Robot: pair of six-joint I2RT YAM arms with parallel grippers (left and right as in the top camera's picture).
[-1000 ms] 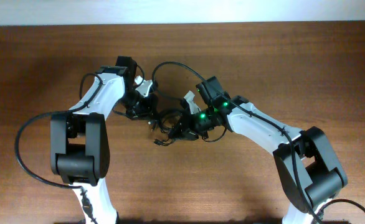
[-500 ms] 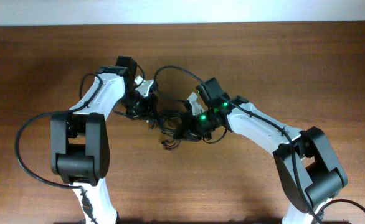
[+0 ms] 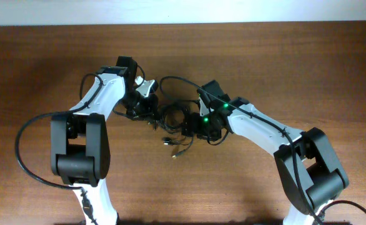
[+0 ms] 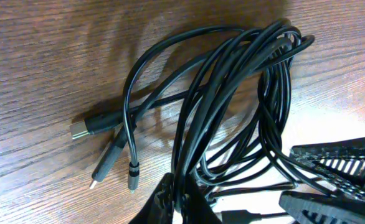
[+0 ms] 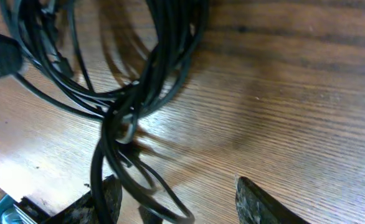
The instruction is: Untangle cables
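cables lie bunched on the table between both arms. right gripper fingers stand apart, clamping nothing. left gripper grip cannot be determined. hazard: pulling the whole bundle would likely tighten the knot, and loose plug ends may snag loops.

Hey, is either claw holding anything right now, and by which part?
The left claw pinches the cables where several strands bunch together, away from the plug ends. The right claw is open, holding nothing.

Black cables lie bunched on the wooden table between the left arm and right arm.
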